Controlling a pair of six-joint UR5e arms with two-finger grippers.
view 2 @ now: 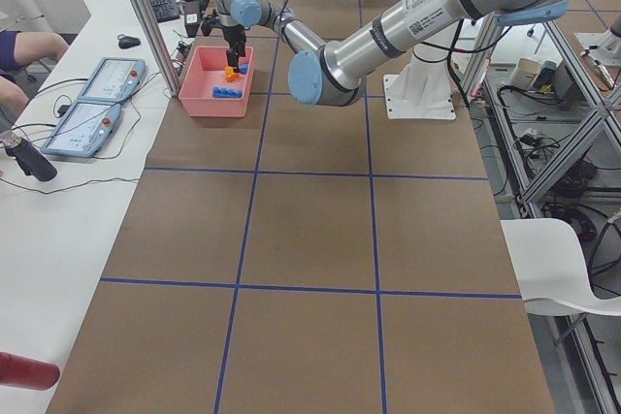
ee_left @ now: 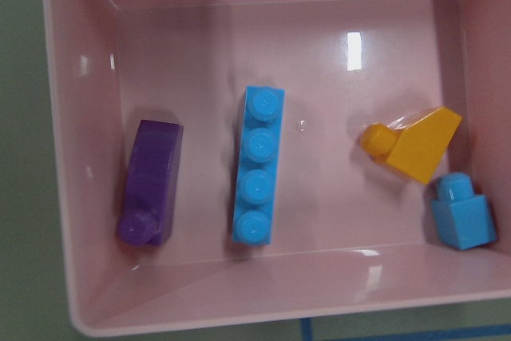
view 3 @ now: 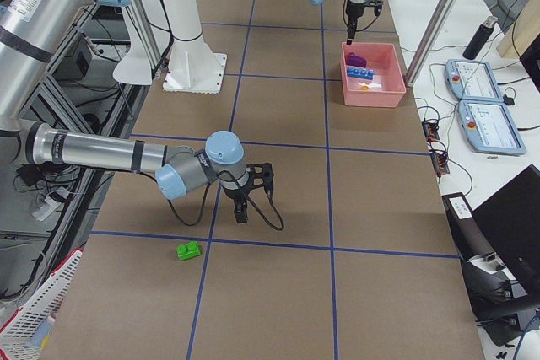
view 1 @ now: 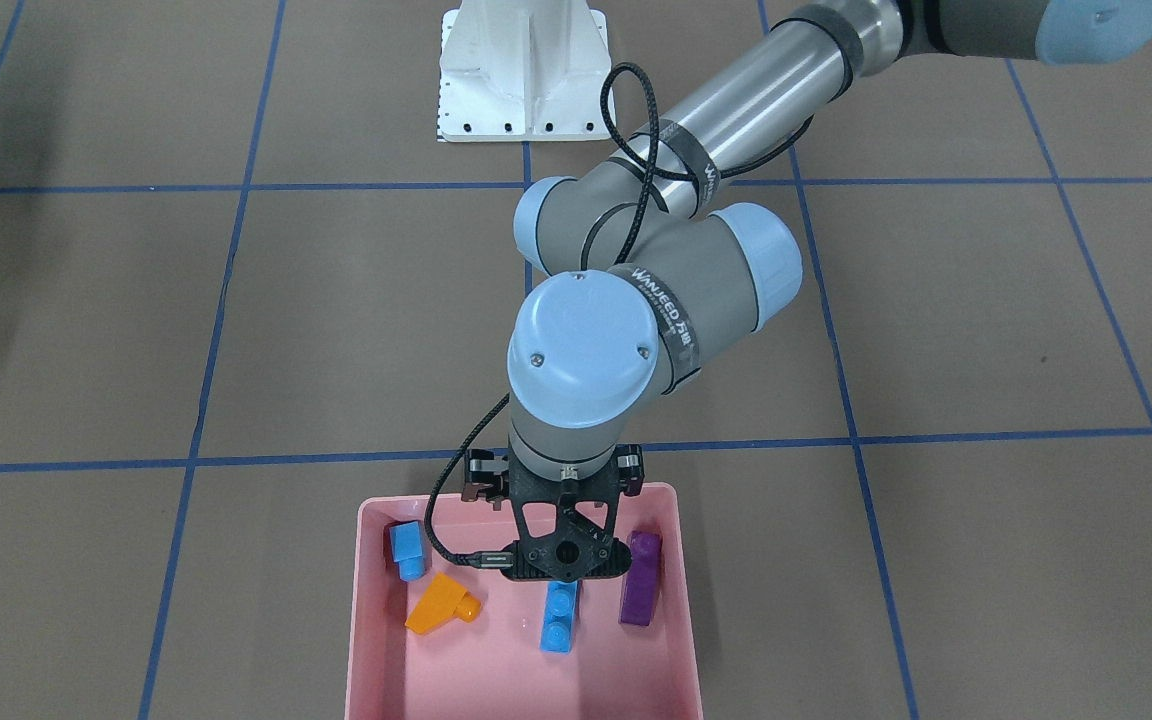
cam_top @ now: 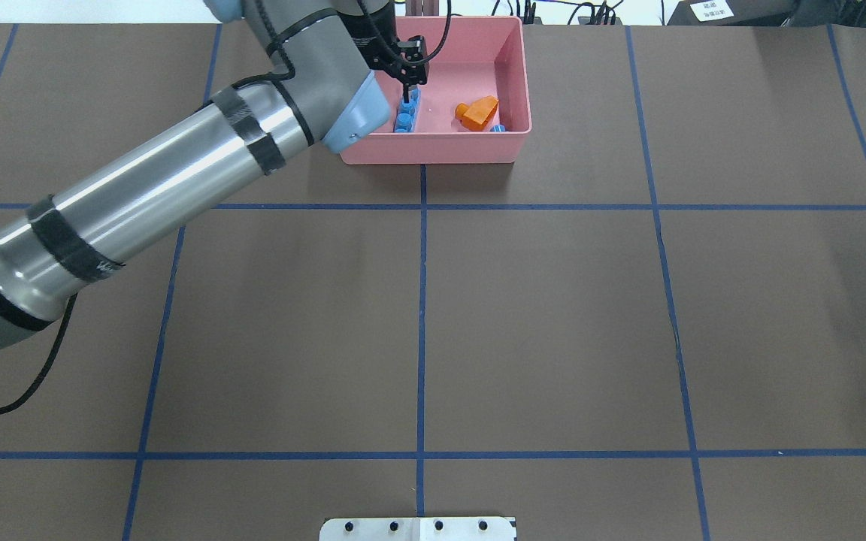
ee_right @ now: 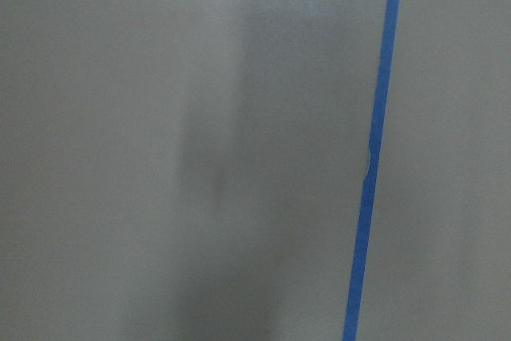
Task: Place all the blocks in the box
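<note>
The pink box [view 1: 368, 620] sits at the table's edge and also shows in the overhead view [cam_top: 433, 146]. In it lie the small blue brick [ee_left: 465, 215], the orange sloped brick [ee_left: 415, 145], the long blue brick [ee_left: 259, 165] and the purple brick [ee_left: 150, 185]. My left gripper [cam_top: 405, 94] hangs over the box just above the long blue brick, fingers open and empty. The green brick [view 3: 189, 250] lies on the table far from the box. My right gripper [view 3: 240, 212] points down beside it, a little apart; I cannot tell whether it is open or shut.
The white metal base [view 1: 521, 80] stands at the robot's side of the table. Two control tablets [view 2: 107, 79] and cables lie on the white bench beyond the box. Blue tape lines grid the brown table.
</note>
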